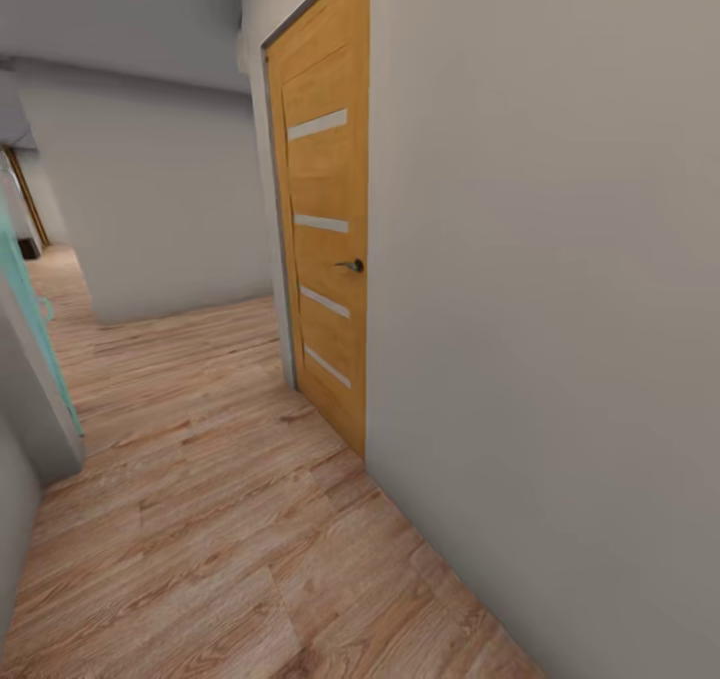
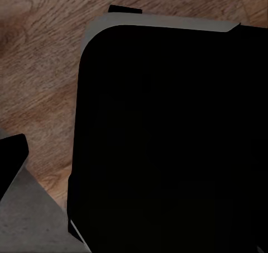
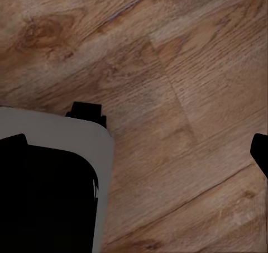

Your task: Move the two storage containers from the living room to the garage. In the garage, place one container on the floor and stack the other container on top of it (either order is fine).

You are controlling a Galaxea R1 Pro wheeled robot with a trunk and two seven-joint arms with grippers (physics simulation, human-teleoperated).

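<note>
- the head view looks along a corridor with a light wood plank floor (image 1: 200, 519).
- a plain grey-white wall (image 1: 560, 309) runs along the right side, very near the camera.
- in this wall stands a wooden door (image 1: 325, 229), shut, with four pale narrow strips and a dark handle (image 1: 352, 265) at its right edge.
- behind the door the corridor meets a second white wall (image 1: 150, 209) and goes on to the left, where the floor continues far back.
- at the left edge there is a teal panel (image 1: 25, 299) beside a grey wall piece.
- the left wrist view looks down on the robot base (image 2: 167, 141), a big black body with a grey rounded rim, over the wood floor; a dark finger tip (image 2: 11, 161) is at the edge.
- the right wrist view shows the same floor, a corner of the base (image 3: 50, 191) and a dark finger tip (image 3: 261, 149).
- for both grippers i cannot tell if they are open or closed.
- the containers are not seen from here, so i cannot tell where they are.
</note>
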